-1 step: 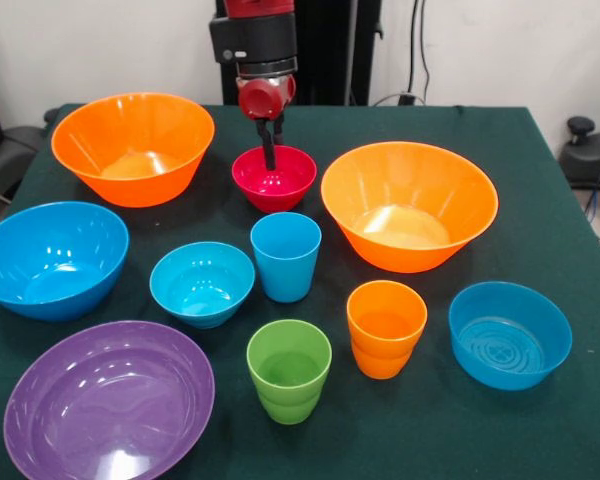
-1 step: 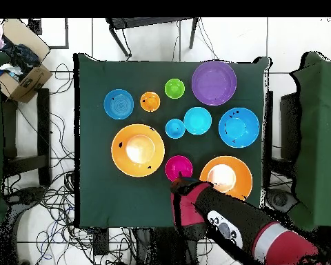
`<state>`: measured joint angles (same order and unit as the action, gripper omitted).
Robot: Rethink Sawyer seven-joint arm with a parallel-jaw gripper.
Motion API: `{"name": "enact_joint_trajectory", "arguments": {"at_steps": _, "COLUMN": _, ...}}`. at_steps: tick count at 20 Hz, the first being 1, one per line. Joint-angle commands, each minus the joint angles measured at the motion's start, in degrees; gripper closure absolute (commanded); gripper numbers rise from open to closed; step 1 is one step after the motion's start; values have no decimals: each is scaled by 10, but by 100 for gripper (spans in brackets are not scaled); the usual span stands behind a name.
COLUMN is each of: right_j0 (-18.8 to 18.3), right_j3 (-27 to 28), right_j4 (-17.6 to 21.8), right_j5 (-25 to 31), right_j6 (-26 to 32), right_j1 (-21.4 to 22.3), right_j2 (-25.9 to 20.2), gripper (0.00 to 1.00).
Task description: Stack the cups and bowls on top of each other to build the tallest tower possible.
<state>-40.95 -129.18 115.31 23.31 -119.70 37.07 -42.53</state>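
My gripper (image 1: 270,150) hangs at the far rim of the small red bowl (image 1: 275,182), reaching down into it; the arm hides it from overhead beside that red bowl (image 2: 178,168). Two large orange bowls (image 1: 130,150) (image 1: 410,205) flank the red one. In front stand the blue cup (image 1: 285,257), green cup (image 1: 288,370) and orange cup (image 1: 385,328). A large blue bowl (image 1: 50,258), two smaller blue bowls (image 1: 202,283) (image 1: 510,335) and the purple bowl (image 1: 108,400) lie around them. Each piece stands alone, upright. No tower is in view.
A dark green cloth covers the table (image 1: 560,200). From overhead, my arm (image 2: 230,221) overlaps the edge of one orange bowl (image 2: 227,177). A cardboard box (image 2: 23,79) and cables lie on the floor beside the table.
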Motion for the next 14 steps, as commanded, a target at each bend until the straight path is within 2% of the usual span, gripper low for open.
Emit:
{"name": "enact_joint_trajectory", "arguments": {"at_steps": 1, "right_j0": 18, "right_j3": 0, "right_j4": 54, "right_j5": 79, "right_j6": -107, "right_j1": -38, "right_j2": -27, "gripper": 0}}
{"name": "enact_joint_trajectory", "arguments": {"at_steps": 14, "right_j0": 3, "right_j3": -7, "right_j4": 75, "right_j5": 100, "right_j6": -118, "right_j1": -52, "right_j2": -41, "gripper": 0}}
